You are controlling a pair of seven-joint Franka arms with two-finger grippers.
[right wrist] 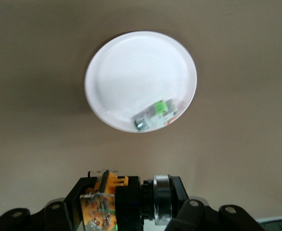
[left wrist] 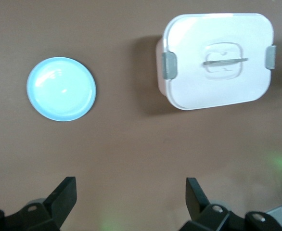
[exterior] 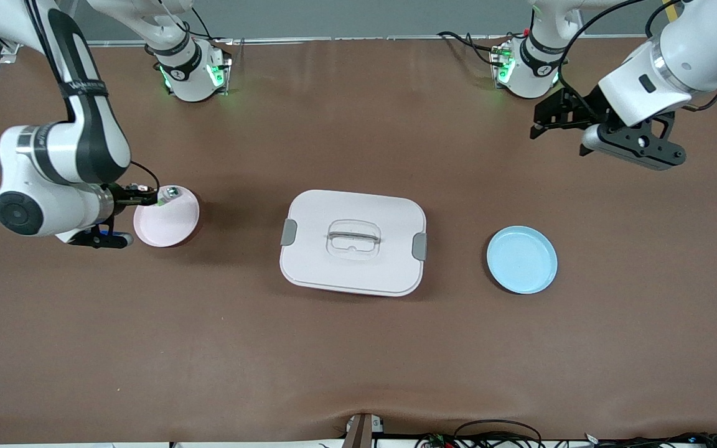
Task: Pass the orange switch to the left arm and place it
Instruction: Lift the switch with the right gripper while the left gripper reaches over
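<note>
Right gripper (right wrist: pixel 131 202) is clenched on the orange switch (right wrist: pixel 105 199), a small orange-and-black block, above the pink plate (exterior: pixel 168 221). Left gripper (left wrist: pixel 131 199) waits with fingers spread. No readable writing.

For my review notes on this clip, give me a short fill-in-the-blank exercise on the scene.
1. The right gripper is shut on the ___ switch.
2. The green-and-clear part lies on the ___ plate.
3. The left gripper, over bare table, is ___.
4. Between the two plates stands the white ___.

Missing words: orange; pink; open; box
</note>
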